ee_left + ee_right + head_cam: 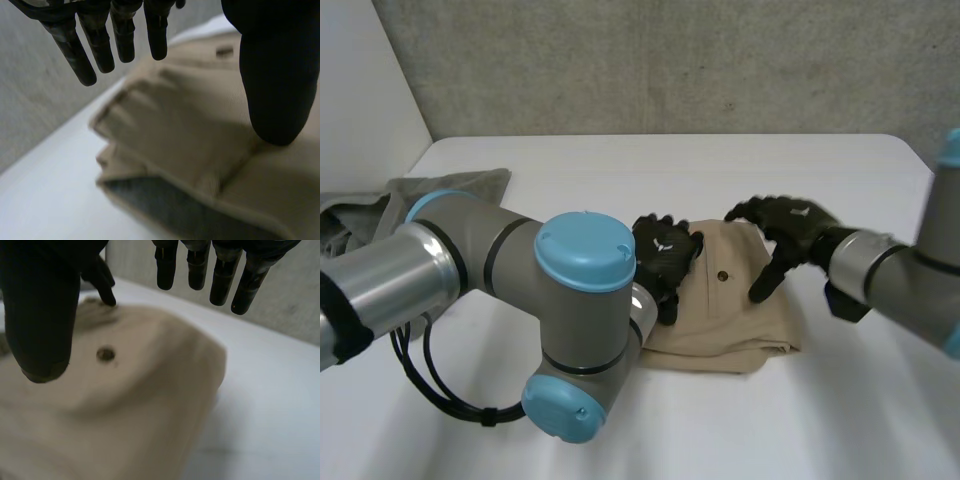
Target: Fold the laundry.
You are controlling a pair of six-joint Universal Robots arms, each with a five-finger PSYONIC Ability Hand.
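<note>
Head view: logged left hand (665, 258), fingers straight and spread, moving just above folded tan garment (740, 315) at middle of table (840, 420); logged right hand (795, 228), fingers loose and apart, poised over garment's right edge; listed grey cloth (460, 190) heaped well apart; from left wrist view, added thumb (272, 75) hovering over garment; from right wrist view, added button (105, 354).

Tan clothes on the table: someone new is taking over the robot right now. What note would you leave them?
Hands: the left robot hand is open and is moving above the tan garment, thumb clear of the cloth. The right robot hand is open over the garment's right edge, gripping nothing.
Done: the tan garment sits folded in a compact stack mid-table, button up.
Left: the grey-green cloth lies crumpled at the far left, not yet folded.
</note>
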